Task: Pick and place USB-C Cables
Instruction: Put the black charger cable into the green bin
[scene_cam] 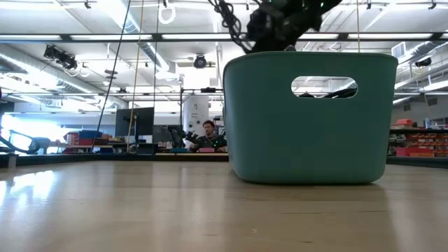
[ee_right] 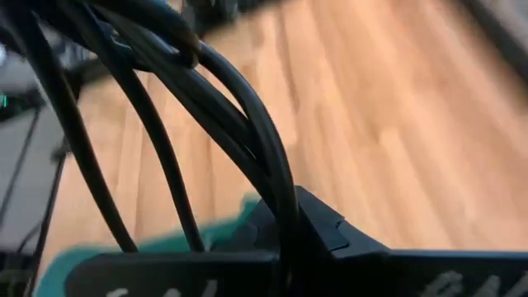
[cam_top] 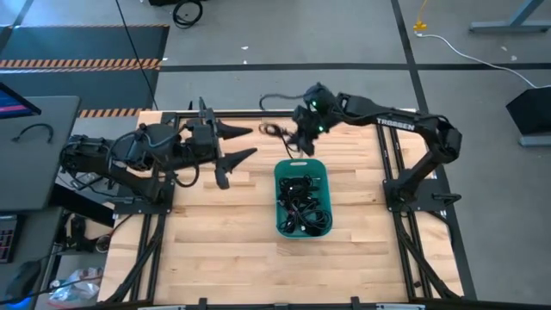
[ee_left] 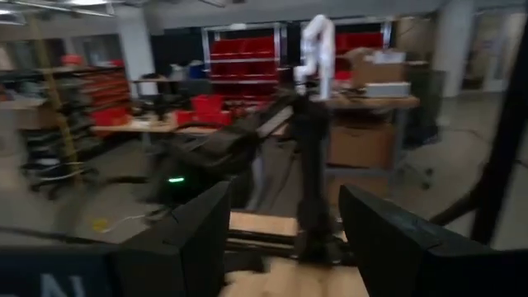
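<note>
Cables: one black cable (cam_top: 277, 129) clamped in the right gripper (cam_top: 303, 140) fingers, hanging just above the tub's far rim. One teal tub (cam_top: 281, 226) on the tabletop (cam_top: 215, 250) holds a tangled heap of black cables (cam_top: 303, 207), number uncountable. Right arm marked "TROSSEN". Left gripper (cam_top: 244, 143), high above the table, fingers apart, empty.
</note>
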You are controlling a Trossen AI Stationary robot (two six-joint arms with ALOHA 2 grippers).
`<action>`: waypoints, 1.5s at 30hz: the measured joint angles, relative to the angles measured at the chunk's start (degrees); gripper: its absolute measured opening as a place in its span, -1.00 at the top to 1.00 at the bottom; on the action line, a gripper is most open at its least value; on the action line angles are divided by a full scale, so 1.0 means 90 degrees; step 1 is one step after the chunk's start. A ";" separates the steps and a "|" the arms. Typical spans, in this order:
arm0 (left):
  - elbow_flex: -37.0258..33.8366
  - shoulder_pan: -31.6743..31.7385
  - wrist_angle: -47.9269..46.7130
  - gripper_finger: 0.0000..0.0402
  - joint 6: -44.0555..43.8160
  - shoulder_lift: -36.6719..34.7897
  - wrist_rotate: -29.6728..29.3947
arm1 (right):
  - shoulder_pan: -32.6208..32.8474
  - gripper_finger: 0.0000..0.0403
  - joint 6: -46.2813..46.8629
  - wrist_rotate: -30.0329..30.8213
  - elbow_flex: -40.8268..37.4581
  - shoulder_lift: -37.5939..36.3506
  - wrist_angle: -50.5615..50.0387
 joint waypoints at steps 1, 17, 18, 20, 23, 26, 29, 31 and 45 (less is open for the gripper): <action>0.0000 0.0028 -0.0034 -0.16 0.0058 0.0000 -0.0136 | 0.0149 0.92 -0.0024 0.0123 0.0000 -0.0055 -0.0264; -0.0005 0.0110 -0.0218 -0.15 0.0107 0.0017 -0.0333 | 0.2357 0.92 0.1044 0.2001 -0.0478 -0.0097 -0.2066; -0.0005 0.0110 -0.0217 -0.15 0.0105 0.0017 -0.0333 | 0.2414 0.92 0.1133 0.2070 -0.0563 -0.0070 -0.2076; -0.0005 0.0110 -0.0224 -0.15 0.0105 0.0017 -0.0333 | 0.2477 0.92 0.1274 0.2090 -0.0731 0.0010 -0.2075; -0.0005 0.0110 -0.0223 -0.15 0.0102 0.0017 -0.0333 | 0.2547 0.92 0.1318 0.2230 -0.0884 0.0241 -0.2050; -0.0005 0.0110 -0.0223 -0.15 0.0026 0.0019 -0.0333 | 0.2567 0.92 0.1246 0.2264 -0.0961 0.0511 -0.2040; -0.0005 0.0110 -0.0263 -0.15 -0.0065 0.0017 -0.0333 | 0.2563 0.92 0.1166 0.2307 -0.0967 0.0760 -0.2099; -0.0005 0.0110 -0.0330 -0.15 -0.0100 0.0019 -0.0335 | 0.2560 0.92 0.1119 0.2426 -0.0967 0.0908 -0.2259; -0.0005 0.0110 -0.0496 -0.15 -0.0281 0.0022 -0.0335 | 0.2710 0.92 0.0437 0.2995 -0.0727 0.1220 -0.3035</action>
